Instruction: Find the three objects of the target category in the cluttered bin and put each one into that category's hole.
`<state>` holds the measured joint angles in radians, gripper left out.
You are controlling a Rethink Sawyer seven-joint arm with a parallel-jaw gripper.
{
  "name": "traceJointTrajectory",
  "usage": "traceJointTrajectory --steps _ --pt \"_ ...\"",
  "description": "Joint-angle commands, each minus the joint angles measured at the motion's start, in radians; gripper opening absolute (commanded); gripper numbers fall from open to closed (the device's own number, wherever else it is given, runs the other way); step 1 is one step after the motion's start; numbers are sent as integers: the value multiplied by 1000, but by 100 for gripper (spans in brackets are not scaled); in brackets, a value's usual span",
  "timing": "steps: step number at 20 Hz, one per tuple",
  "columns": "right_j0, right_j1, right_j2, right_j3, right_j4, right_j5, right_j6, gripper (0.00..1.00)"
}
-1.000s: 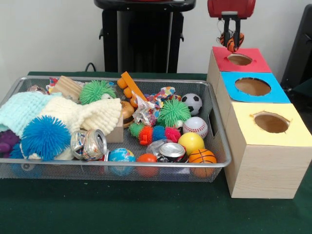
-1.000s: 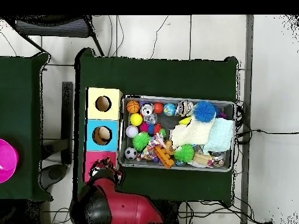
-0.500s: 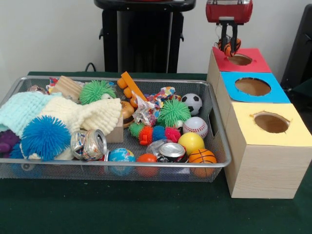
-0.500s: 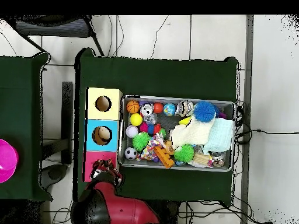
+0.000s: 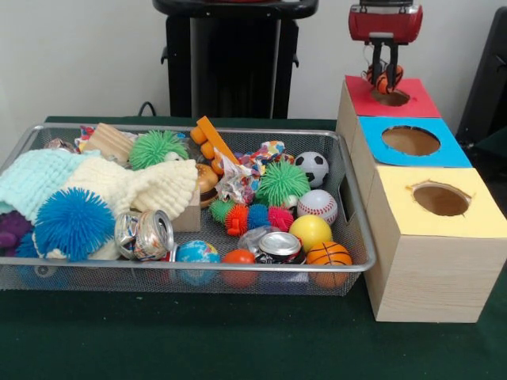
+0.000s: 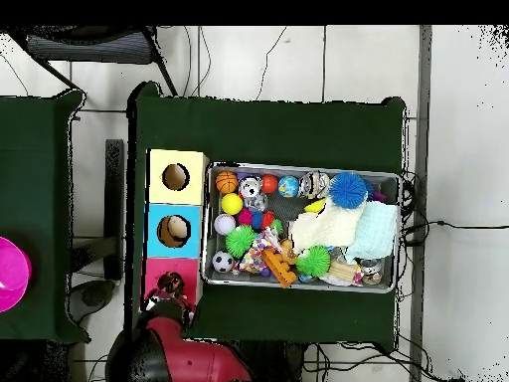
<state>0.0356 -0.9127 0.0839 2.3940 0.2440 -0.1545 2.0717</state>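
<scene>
Three wooden boxes stand in a row right of the wire bin (image 5: 348, 198), topped red, blue and yellow. Above the red box's hole (image 5: 391, 97), the far one, the gripper (image 5: 384, 79) pinches a small orange-and-black soft toy between its fingers. Among the bin's clutter lie a soccer ball (image 5: 312, 167), a baseball (image 5: 318, 205) and a mini basketball (image 5: 328, 253) at its right end.

Bright even indoor light, soft shadows, mild blur
</scene>
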Motion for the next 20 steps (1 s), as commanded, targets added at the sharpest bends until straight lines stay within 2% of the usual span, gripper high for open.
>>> traceJointTrajectory --steps 1,9,10,15,20 --pt "30 27 -8 12 86 -66 304 0" --pt "16 71 -25 -37 62 -90 266 0" --pt "15 74 -27 -41 60 -92 260 100" --pt "36 77 -52 -48 68 -90 243 100" --pt "33 69 -54 -49 81 -47 247 100"
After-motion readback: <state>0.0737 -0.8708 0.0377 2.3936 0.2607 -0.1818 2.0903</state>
